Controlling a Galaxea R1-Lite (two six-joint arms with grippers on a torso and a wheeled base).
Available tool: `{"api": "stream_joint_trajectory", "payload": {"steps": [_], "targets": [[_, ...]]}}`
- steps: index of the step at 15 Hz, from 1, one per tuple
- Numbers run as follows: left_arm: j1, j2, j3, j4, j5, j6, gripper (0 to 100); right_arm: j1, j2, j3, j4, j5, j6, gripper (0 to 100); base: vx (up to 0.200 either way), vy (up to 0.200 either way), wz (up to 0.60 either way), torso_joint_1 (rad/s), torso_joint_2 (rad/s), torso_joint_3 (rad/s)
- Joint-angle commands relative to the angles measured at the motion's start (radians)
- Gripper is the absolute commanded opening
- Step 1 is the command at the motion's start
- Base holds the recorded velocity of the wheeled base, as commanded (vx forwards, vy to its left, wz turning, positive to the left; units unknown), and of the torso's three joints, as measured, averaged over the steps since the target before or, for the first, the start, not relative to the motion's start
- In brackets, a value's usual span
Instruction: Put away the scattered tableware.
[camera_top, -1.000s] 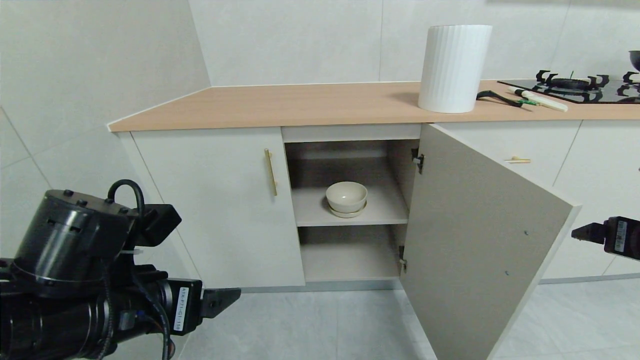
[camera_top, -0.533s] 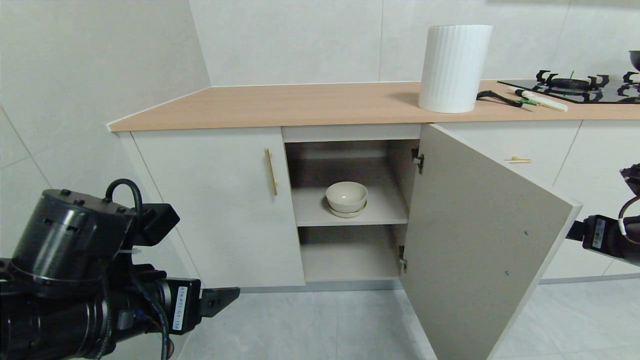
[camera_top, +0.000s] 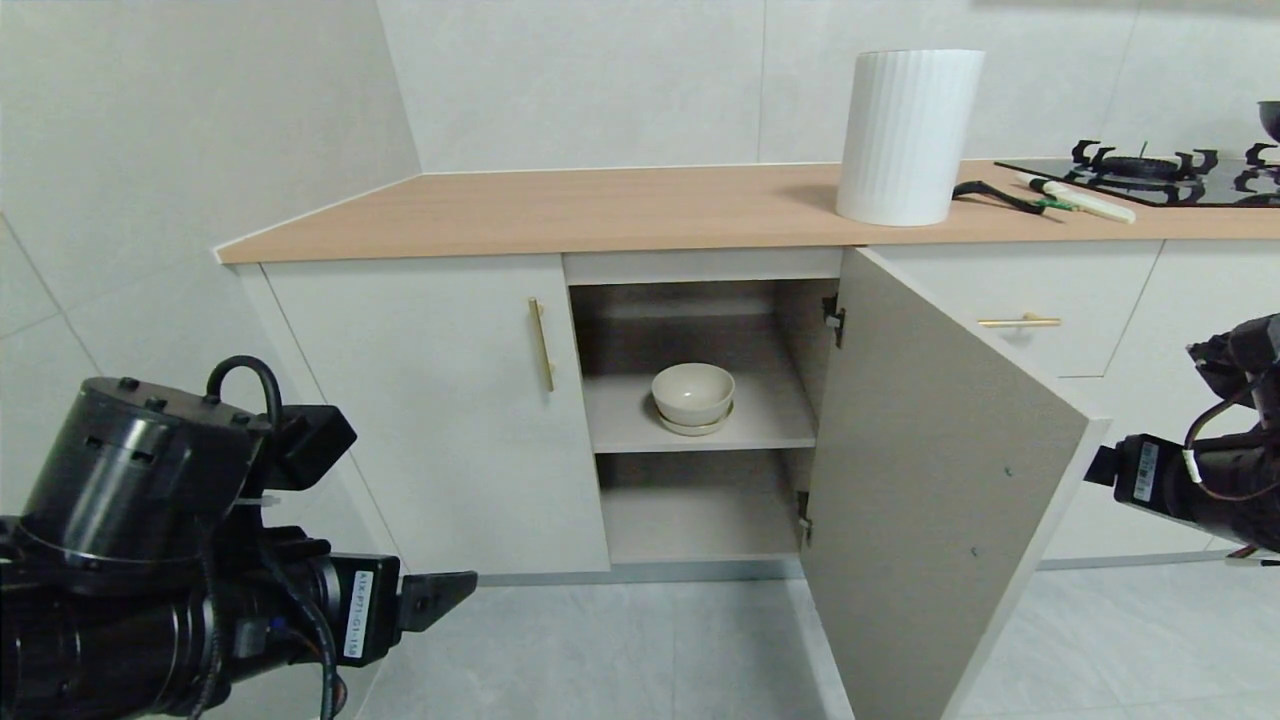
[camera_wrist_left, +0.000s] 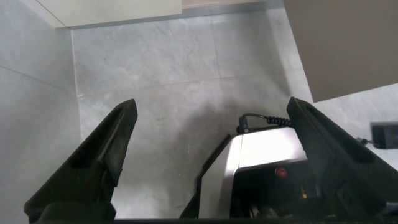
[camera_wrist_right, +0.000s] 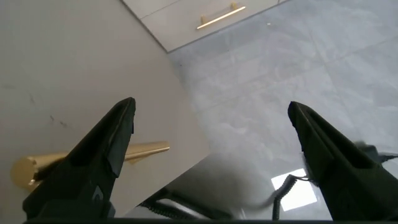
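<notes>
A beige bowl (camera_top: 693, 390) rests on a small plate (camera_top: 694, 426) on the upper shelf (camera_top: 770, 420) of the open cabinet. The cabinet door (camera_top: 930, 470) stands ajar, swung out to the right. My right gripper (camera_top: 1100, 466) is at the door's outer edge, behind it. In the right wrist view my right gripper (camera_wrist_right: 211, 112) is open, with the door's outer face (camera_wrist_right: 74, 74) and its gold handle (camera_wrist_right: 93, 158) close by one finger. My left gripper (camera_top: 440, 595) hangs low at the left. It is open over the floor (camera_wrist_left: 186, 62), holding nothing.
On the wooden countertop (camera_top: 560, 210) stand a tall white ribbed cylinder (camera_top: 908, 135), a white-handled utensil (camera_top: 1075, 198) and a gas hob (camera_top: 1150, 170). A drawer with a gold handle (camera_top: 1018, 322) is right of the door. The lower shelf (camera_top: 695, 520) is bare. Grey tiled floor (camera_top: 640, 650) lies in front.
My right arm has moved left against the door's outer side. The door has swung partly toward the cabinet, uncovering the drawer handle. The left arm has barely shifted.
</notes>
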Motion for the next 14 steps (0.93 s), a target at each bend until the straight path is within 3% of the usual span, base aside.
{"api": "stream_joint_trajectory", "payload": {"steps": [1, 14], "targets": [[0.001, 0.001, 0.0, 0.0, 0.004, 0.0, 100, 0.055, 0.003, 0.002, 0.001, 0.002, 0.019, 100, 0.0, 0.0, 0.0, 0.0, 0.0, 0.0], [-0.001, -0.003, 0.0, 0.0, -0.004, 0.0, 100, 0.323, 0.112, -0.061, -0.041, 0.0, 0.03, 100, 0.0, 0.0, 0.0, 0.0, 0.0, 0.0]]}}
